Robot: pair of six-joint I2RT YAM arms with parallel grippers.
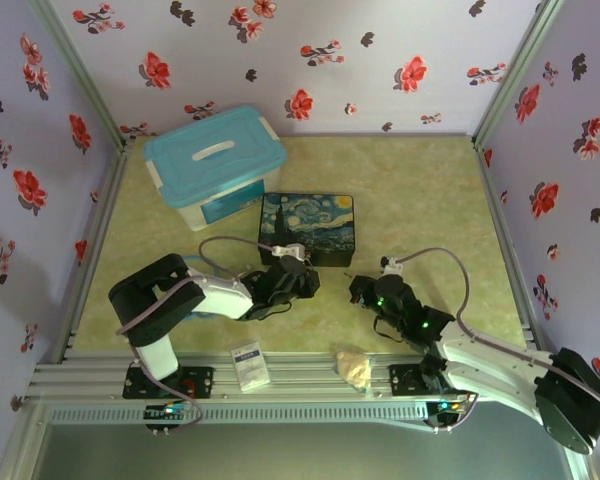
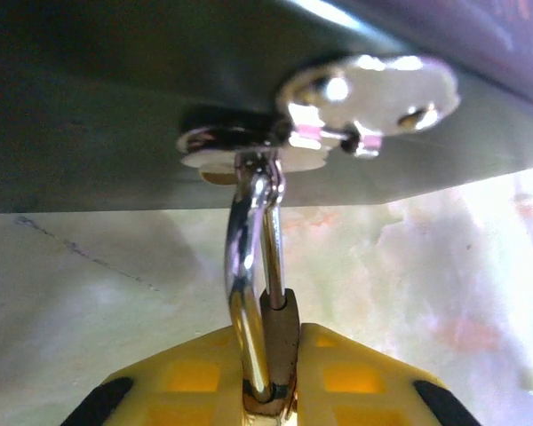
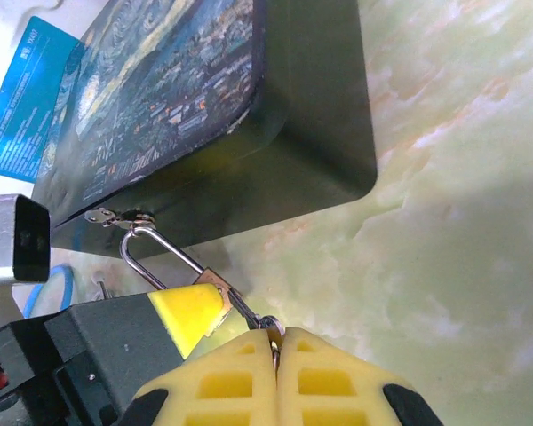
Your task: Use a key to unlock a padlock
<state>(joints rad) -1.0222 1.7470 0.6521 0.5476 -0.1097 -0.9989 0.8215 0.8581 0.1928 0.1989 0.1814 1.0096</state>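
Grips the padlock (image 2: 282,324) with the left gripper (image 2: 272,351), jaws closed narrow on the brass body, yellow pads (image 2: 186,377) on either side. Hangs by its silver shackle (image 2: 247,257) from the hasp (image 2: 338,102) on the front wall of the dark-blue box (image 1: 308,228), low above the green marbled desk (image 1: 420,200). Pinches the key (image 3: 269,326) at the tips of the right gripper (image 3: 275,344), jaws pressed together, just beside the padlock's base. Shows white print on the blue label (image 3: 22,106) behind the box, too blurred to read; likewise on the small white packet (image 1: 250,365) at the desk's near edge.
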